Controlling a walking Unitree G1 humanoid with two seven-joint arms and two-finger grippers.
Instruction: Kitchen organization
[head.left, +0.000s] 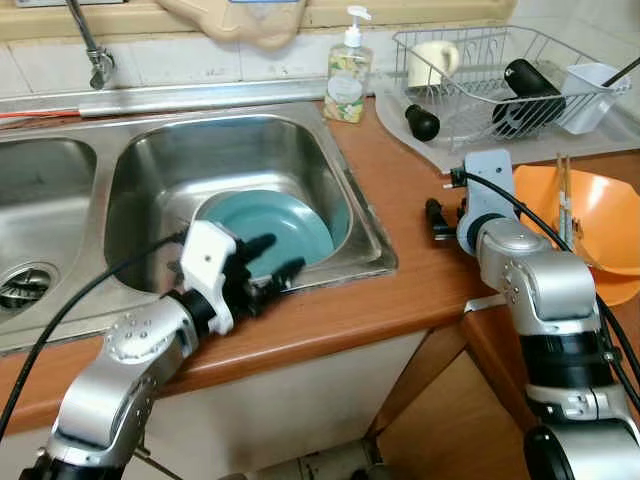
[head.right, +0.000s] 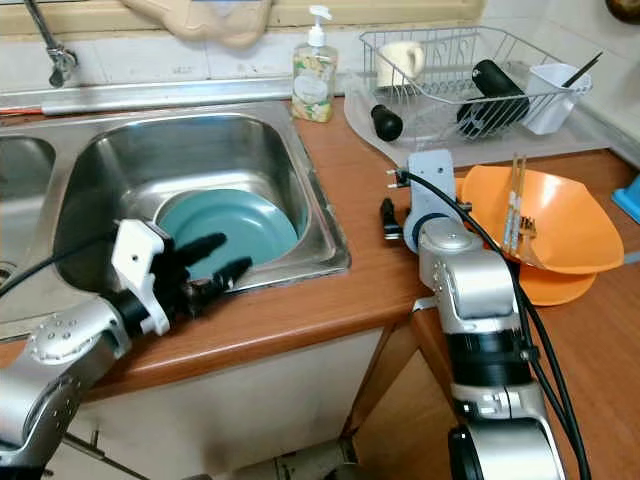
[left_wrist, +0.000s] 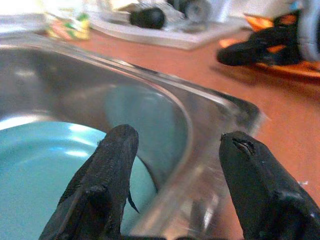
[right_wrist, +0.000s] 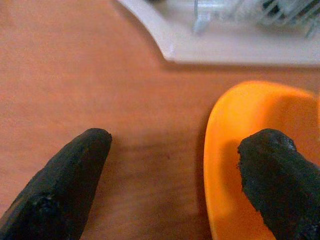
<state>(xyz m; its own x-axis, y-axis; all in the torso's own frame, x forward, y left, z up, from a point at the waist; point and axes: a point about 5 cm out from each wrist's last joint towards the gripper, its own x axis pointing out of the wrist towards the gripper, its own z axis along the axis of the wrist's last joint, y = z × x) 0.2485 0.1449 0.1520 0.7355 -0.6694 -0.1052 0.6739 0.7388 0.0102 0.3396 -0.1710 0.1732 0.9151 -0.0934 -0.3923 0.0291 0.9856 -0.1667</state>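
A teal plate (head.left: 270, 225) lies in the right basin of the steel sink (head.left: 200, 150), against its front right corner. My left gripper (head.left: 280, 255) hovers open over the sink's front rim, one finger (left_wrist: 107, 175) above the plate's edge, the other over the rim. It holds nothing. On the wooden counter to the right sits an orange bowl (head.left: 600, 215) with chopsticks (head.left: 565, 200) in it. My right gripper (right_wrist: 180, 142) is open low over the counter, straddling the bowl's near rim (right_wrist: 220, 150), with one finger over the bowl and one over bare wood.
A wire dish rack (head.left: 480, 75) on a white tray stands at the back right, holding a cream mug (head.left: 432, 60), black bottles (head.left: 530, 85) and a white holder (head.left: 590, 95). A soap dispenser (head.left: 348, 70) stands by the sink's back right corner. The faucet (head.left: 95, 55) is at the back left.
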